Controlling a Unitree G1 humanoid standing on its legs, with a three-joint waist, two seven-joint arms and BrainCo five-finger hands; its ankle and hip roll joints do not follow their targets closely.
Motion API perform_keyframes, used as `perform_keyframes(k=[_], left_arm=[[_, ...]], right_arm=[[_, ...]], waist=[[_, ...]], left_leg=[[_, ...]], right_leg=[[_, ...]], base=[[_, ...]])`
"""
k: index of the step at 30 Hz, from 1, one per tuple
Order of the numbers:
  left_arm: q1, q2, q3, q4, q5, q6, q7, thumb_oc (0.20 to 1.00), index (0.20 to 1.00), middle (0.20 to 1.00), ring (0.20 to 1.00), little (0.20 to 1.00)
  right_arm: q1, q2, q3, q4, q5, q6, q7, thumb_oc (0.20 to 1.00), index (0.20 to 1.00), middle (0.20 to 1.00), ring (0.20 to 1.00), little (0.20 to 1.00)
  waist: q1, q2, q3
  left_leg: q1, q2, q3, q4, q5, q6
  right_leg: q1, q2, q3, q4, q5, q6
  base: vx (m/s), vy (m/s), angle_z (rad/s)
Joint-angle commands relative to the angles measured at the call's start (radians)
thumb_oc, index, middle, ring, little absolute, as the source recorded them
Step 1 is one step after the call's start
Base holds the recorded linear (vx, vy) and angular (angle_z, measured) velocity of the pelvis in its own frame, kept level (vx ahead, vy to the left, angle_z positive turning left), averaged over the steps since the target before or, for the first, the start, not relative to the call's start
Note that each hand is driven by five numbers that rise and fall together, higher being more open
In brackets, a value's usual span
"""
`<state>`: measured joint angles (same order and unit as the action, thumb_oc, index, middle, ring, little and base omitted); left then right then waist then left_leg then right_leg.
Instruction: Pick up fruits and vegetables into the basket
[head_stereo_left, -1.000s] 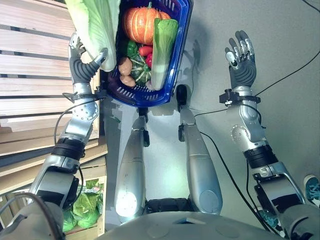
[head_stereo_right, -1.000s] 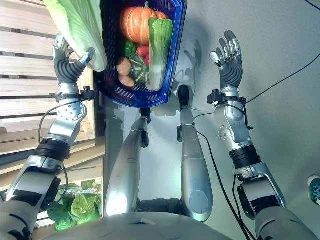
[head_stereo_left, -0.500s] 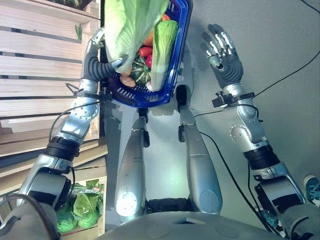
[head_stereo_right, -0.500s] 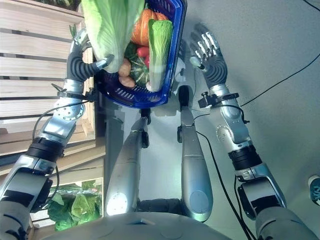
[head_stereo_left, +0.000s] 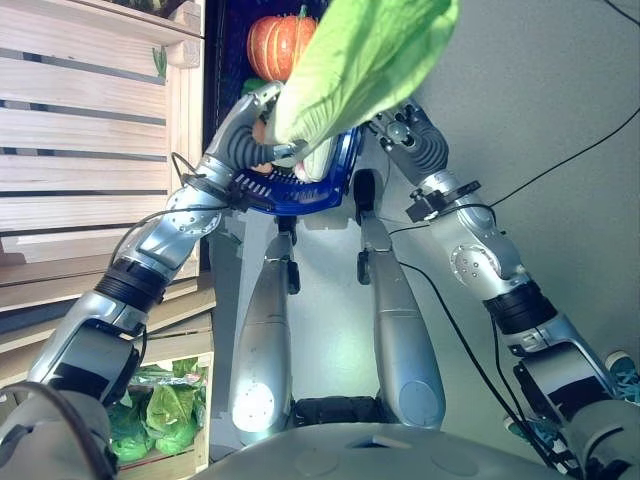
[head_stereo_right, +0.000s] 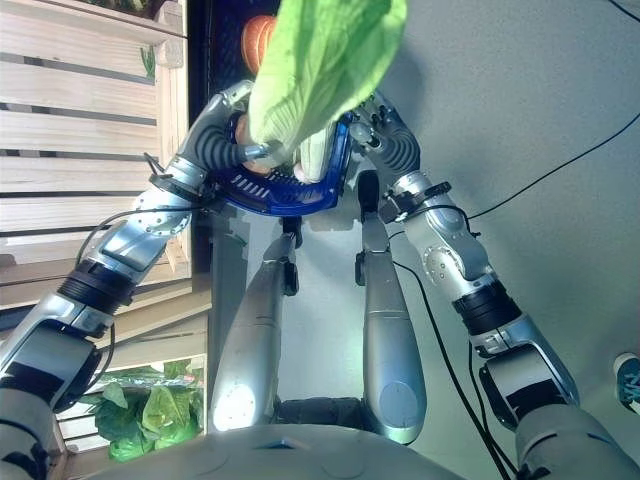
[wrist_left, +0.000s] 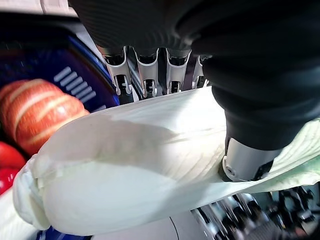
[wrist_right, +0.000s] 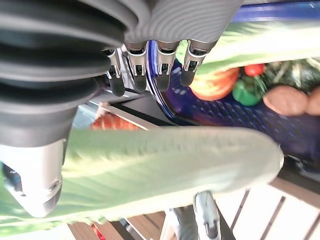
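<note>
Over the blue basket (head_stereo_left: 300, 195), the left hand (head_stereo_left: 262, 125) clasps a napa cabbage (head_stereo_left: 365, 55) for dropping in; the right hand (head_stereo_left: 410, 135), fingers spread, moves in toward the cabbage, perhaps to guide it.

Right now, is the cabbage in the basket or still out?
Out. The left hand grips the cabbage by its white stem end, held above the blue basket, not resting among the produce.
</note>
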<state>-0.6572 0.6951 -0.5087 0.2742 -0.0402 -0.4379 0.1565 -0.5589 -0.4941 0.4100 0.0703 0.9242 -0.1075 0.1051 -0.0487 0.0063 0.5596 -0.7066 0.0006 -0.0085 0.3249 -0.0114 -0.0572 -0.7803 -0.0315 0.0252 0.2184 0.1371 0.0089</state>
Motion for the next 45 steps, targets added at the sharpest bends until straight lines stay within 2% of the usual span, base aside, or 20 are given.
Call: perform_keyframes(k=[1,5,9,20,26,31,32,33,45], left_arm=[[-0.014,0.026,-0.011,-0.156,-0.03,-0.037,-0.032,0.2,0.2,0.2,0.2,0.2],[-0.03,0.03,-0.062,-0.159,-0.043,-0.02,-0.071,0.2,0.2,0.2,0.2,0.2],[-0.049,0.042,-0.107,-0.164,-0.068,0.031,-0.109,0.2,0.2,0.2,0.2,0.2],[-0.053,0.075,-0.146,-0.107,-0.059,0.15,-0.128,0.2,0.2,0.2,0.2,0.2],[-0.047,0.094,-0.157,-0.084,-0.067,0.192,-0.139,0.2,0.2,0.2,0.2,0.2],[-0.041,0.109,-0.165,-0.073,-0.058,0.202,-0.159,0.2,0.2,0.2,0.2,0.2],[-0.042,0.111,-0.166,-0.072,-0.06,0.201,-0.161,0.2,0.2,0.2,0.2,0.2],[-0.044,0.109,-0.168,-0.073,-0.06,0.205,-0.165,0.2,0.2,0.2,0.2,0.2],[-0.051,0.086,-0.193,-0.089,-0.045,0.212,-0.192,0.2,0.2,0.2,0.2,0.2]], right_arm=[[-0.004,-0.012,0.028,-0.111,0.034,-0.027,0.034,1.0,1.0,1.0,1.0,1.0],[-0.018,-0.02,0.049,-0.116,0.048,-0.044,0.035,1.0,1.0,1.0,1.0,1.0],[-0.037,-0.036,0.065,-0.128,0.061,-0.065,0.035,1.0,1.0,1.0,1.0,1.0],[-0.044,-0.081,0.059,-0.165,0.093,-0.128,0.044,1.0,1.0,1.0,1.0,1.0],[-0.043,-0.095,0.05,-0.167,0.113,-0.153,0.044,1.0,1.0,1.0,1.0,1.0],[-0.032,-0.097,0.044,-0.169,0.138,-0.166,0.07,1.0,1.0,1.0,1.0,1.0],[-0.031,-0.097,0.045,-0.168,0.138,-0.167,0.075,0.749,0.749,0.749,0.749,0.749],[-0.033,-0.096,0.046,-0.173,0.14,-0.167,0.077,0.2,0.2,0.2,0.2,0.2],[-0.04,-0.072,0.092,-0.192,0.154,-0.135,0.154,0.2,0.2,0.2,0.2,0.2]], waist=[[0.0,0.028,-0.04],[0.0,0.026,-0.04],[0.001,0.022,-0.04],[-0.002,0.009,-0.04],[-0.003,0.01,-0.04],[-0.002,0.011,-0.04],[-0.002,0.011,-0.04],[-0.002,0.01,-0.04],[0.001,0.01,-0.04]], left_leg=[[-0.001,-0.042,0.028,-0.119,0.082,0.017],[-0.002,-0.042,0.029,-0.121,0.082,0.018],[-0.001,-0.042,0.029,-0.125,0.083,0.019],[-0.001,-0.039,0.03,-0.123,0.079,0.02],[0.001,-0.037,0.03,-0.125,0.08,0.019],[0.002,-0.035,0.03,-0.13,0.081,0.018],[0.001,-0.035,0.03,-0.13,0.081,0.018],[0.0,-0.036,0.029,-0.13,0.082,0.018],[-0.004,-0.037,0.026,-0.128,0.08,0.018]], right_leg=[[0.054,0.036,-0.078,0.074,-0.126,0.054],[0.052,0.035,-0.079,0.072,-0.12,0.057],[0.053,0.035,-0.08,0.067,-0.116,0.06],[0.049,0.036,-0.082,0.069,-0.111,0.068],[0.052,0.034,-0.082,0.065,-0.11,0.07],[0.056,0.033,-0.083,0.06,-0.109,0.071],[0.056,0.033,-0.083,0.06,-0.11,0.071],[0.054,0.033,-0.084,0.06,-0.109,0.071],[0.05,0.029,-0.088,0.058,-0.107,0.073]], base=[[0.0,0.0,0.0],[0.0,-0.006,0.01],[0.0,0.0,0.0],[0.0,0.0,0.0],[0.0,0.0,0.0],[0.0,0.0,0.0],[0.0,0.0,0.0],[0.0,0.0,0.0],[0.0,0.0,0.0]])
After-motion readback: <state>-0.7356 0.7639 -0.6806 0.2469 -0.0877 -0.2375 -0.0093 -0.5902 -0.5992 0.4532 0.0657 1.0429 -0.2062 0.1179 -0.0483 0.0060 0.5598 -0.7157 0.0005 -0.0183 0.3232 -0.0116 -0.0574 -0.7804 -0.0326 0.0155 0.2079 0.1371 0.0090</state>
